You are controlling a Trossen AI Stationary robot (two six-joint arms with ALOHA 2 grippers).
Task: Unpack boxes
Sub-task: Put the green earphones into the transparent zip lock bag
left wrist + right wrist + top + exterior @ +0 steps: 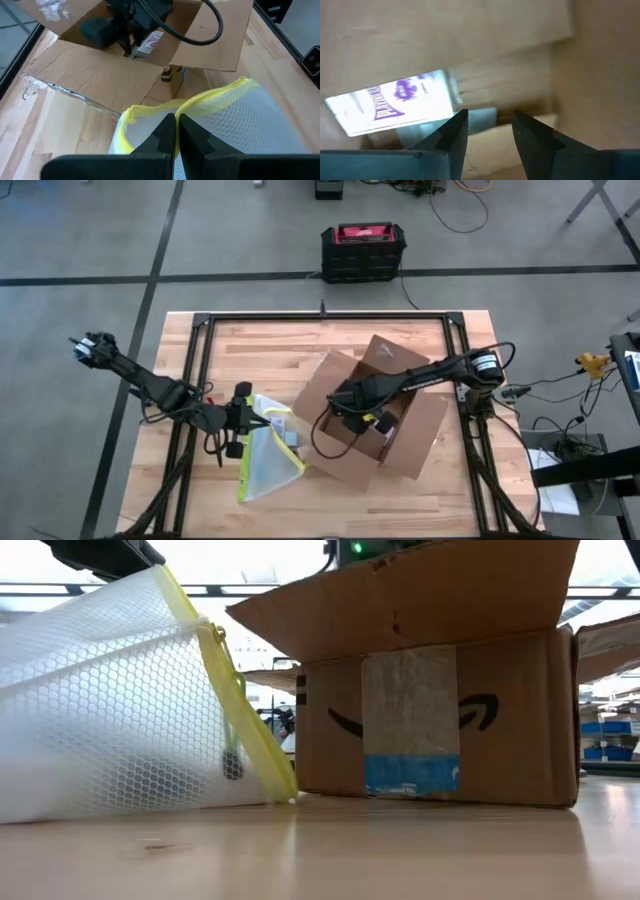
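Note:
The brown cardboard box (340, 375) stands open right of the table's middle, flaps spread; in the low view its taped side (430, 710) faces me. My right gripper (360, 420) reaches down into it, open (487, 125), above a white packet with purple print (395, 102) and other pale flat items. Left of the box a clear mesh pouch with a yellow edge (268, 460) leans up from the table, my left gripper (245, 422) shut on it. My left gripper pinches the pouch's yellow zip edge (175, 107) between its two shut fingers, coming slantwise down from the table's left. The held end is raised (150, 600) and the pouch tilts, its lower end (120, 810) on the table. My right gripper: whether its fingers touch the items below cannot be told.
A black and red case (363, 250) stands on the floor beyond the far edge. A black metal frame (320, 318) runs round the tabletop. A strip of clear tape (65, 92) sticks out from the box's near flap. Bare wood lies at the far left and the near edge.

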